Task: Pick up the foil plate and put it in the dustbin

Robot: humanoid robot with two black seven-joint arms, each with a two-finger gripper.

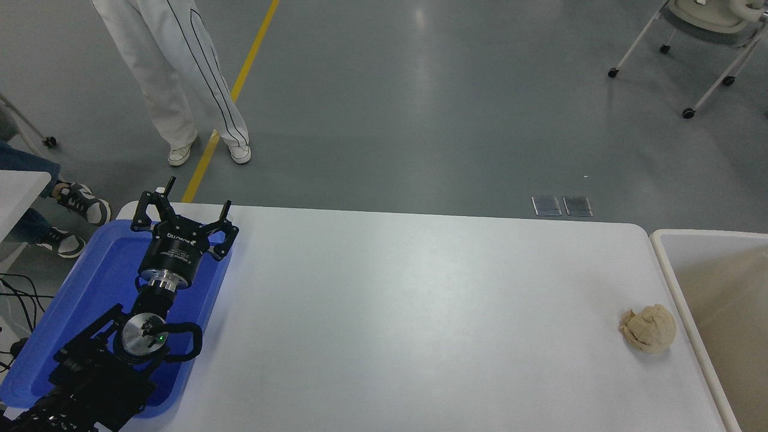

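Note:
The dustbin [666, 264] stands against the table's right end, with a thick white rim and beige inner walls. Only part of its inside shows, and the foil plate is out of view. My left gripper [195, 201] rests over the blue tray at the far left, its fingers [225, 211] spread open and holding nothing. My right arm and gripper are out of the picture.
A tan crumpled paper ball [648, 328] lies on the white table [408, 312] near the dustbin. A shallow blue tray [108, 264] sits under my left arm. A person in white trousers [174, 78] stands beyond the far left corner.

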